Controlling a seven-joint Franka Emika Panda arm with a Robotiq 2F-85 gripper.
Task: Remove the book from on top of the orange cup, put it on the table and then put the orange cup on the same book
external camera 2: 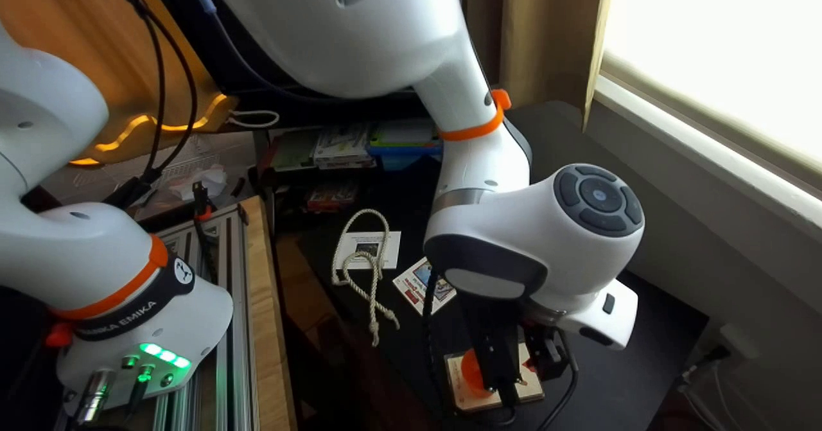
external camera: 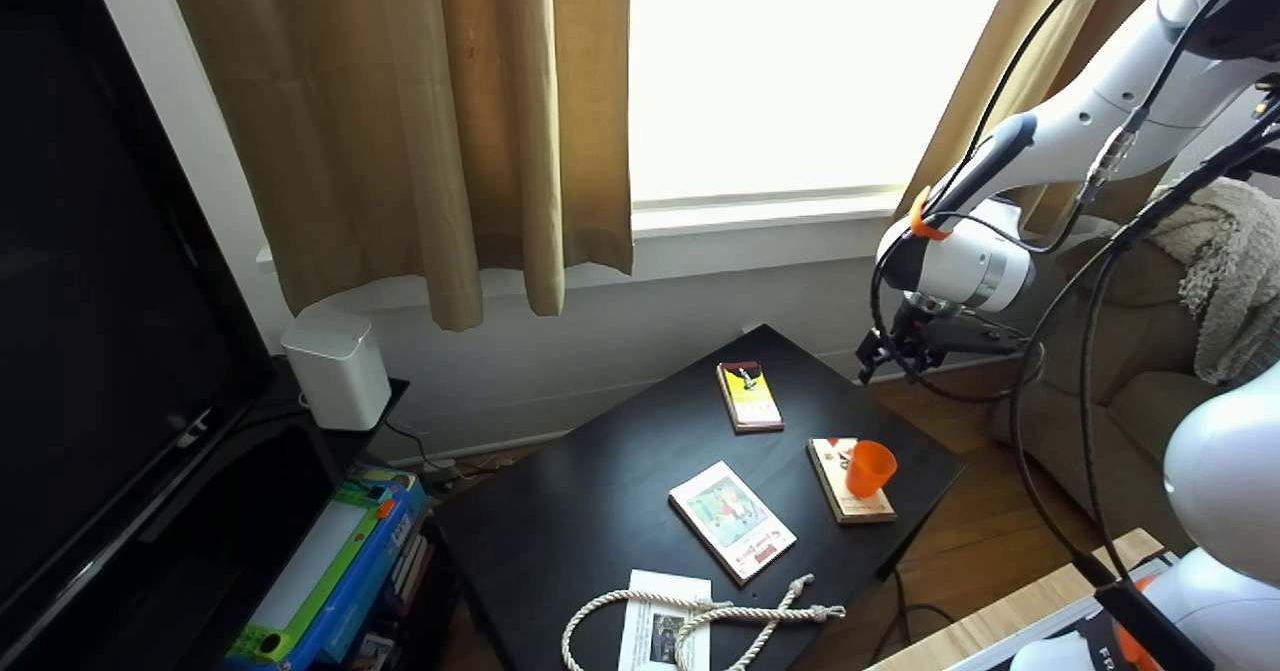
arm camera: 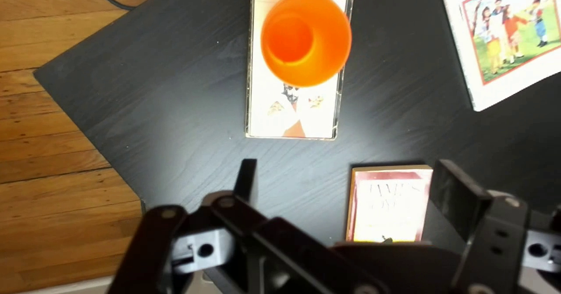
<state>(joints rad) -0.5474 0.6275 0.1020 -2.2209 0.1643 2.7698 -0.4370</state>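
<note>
The orange cup (external camera: 871, 467) stands upright on the small whitish book (external camera: 832, 471), which lies flat on the black table (external camera: 600, 481). In the wrist view the cup (arm camera: 307, 40) covers the upper part of the book (arm camera: 291, 114), and I look down into its open mouth. In an exterior view the cup (external camera 2: 472, 374) and the book (external camera 2: 478, 405) are partly hidden behind my gripper (external camera 2: 528, 379). My gripper (arm camera: 348, 173) is open and empty, with its fingers wide apart. It is above the table, apart from the cup and the book.
A yellow-and-dark-red book (external camera: 750, 397) lies just left of the gripper's right finger in the wrist view (arm camera: 390, 206). A larger white booklet with a picture (external camera: 732, 521) lies nearby. A rope (external camera: 720, 613) rests on a white sheet (external camera: 650, 591). A wall and window stand behind the table.
</note>
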